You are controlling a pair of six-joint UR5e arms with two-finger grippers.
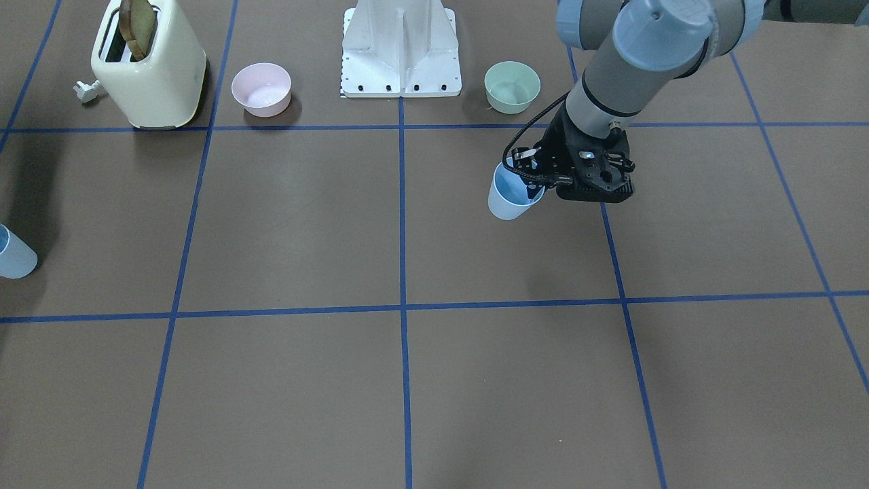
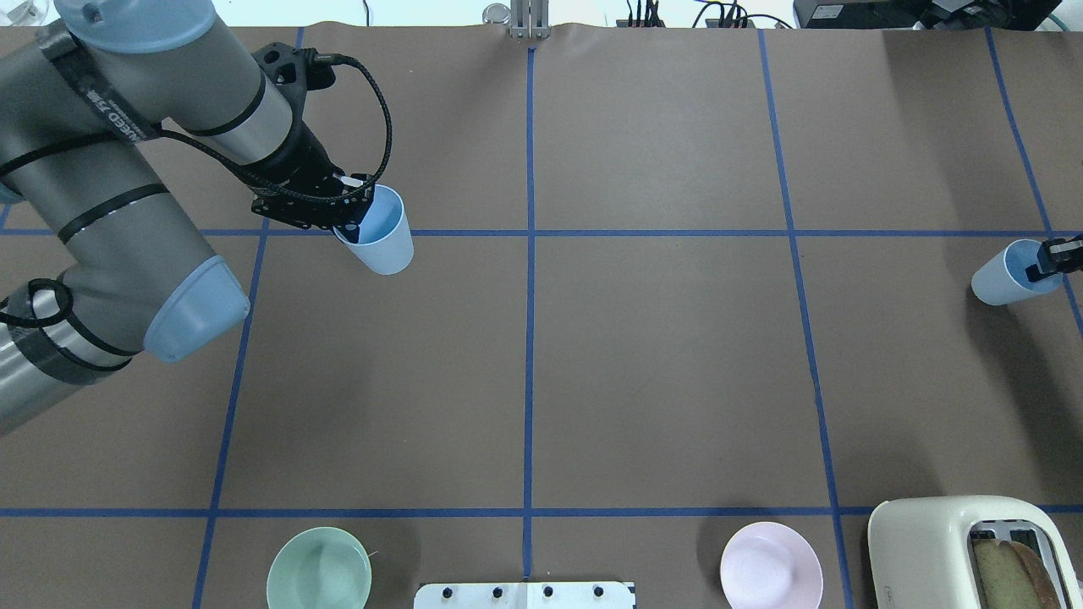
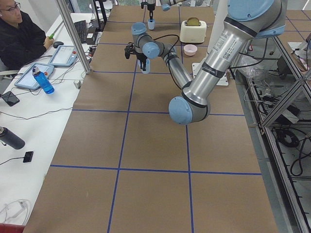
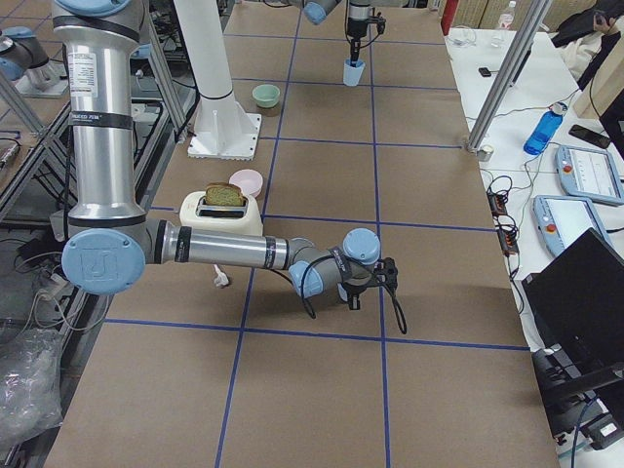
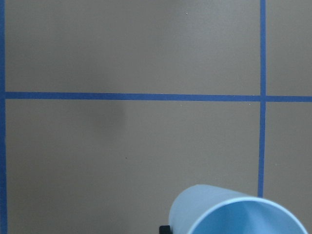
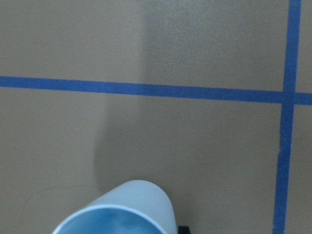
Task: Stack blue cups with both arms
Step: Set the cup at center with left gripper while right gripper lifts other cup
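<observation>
Left arm (image 2: 118,245) is reaching out over the brown tabletop (image 2: 660,364), and the left jaws are clamping the rim of the first blue cup (image 2: 382,237), one finger inside the mouth and one outside. That cup is hanging tilted, mouth toward the wrist, and is looking raised off the tabletop, just by a crossing of blue tape lines on the robot's left side. The left wrist view is showing only its rim and wall (image 5: 229,214) at the bottom edge, with a faint shadow lying apart on the surface. Right arm (image 4: 224,250) is stretching low across the robot's right end. The right jaws are only partly showing at the overhead view's edge, but a black finger is sitting inside the mouth of the second blue cup (image 2: 1003,279), so they are gripping its rim. This cup is also leaning, and is getting cut off at the front view's edge (image 1: 15,257). The two cups are staying well apart, at opposite sides of the tabletop. Near the white base pedestal (image 1: 400,51), a mint-green bowl (image 2: 319,568) is sitting on the left side and a pink bowl (image 2: 771,565) on the right, the latter beside a cream toaster (image 2: 939,550) that is holding a slice of bread (image 2: 1007,571). An operator (image 3: 19,36) is sitting at the side desk.
</observation>
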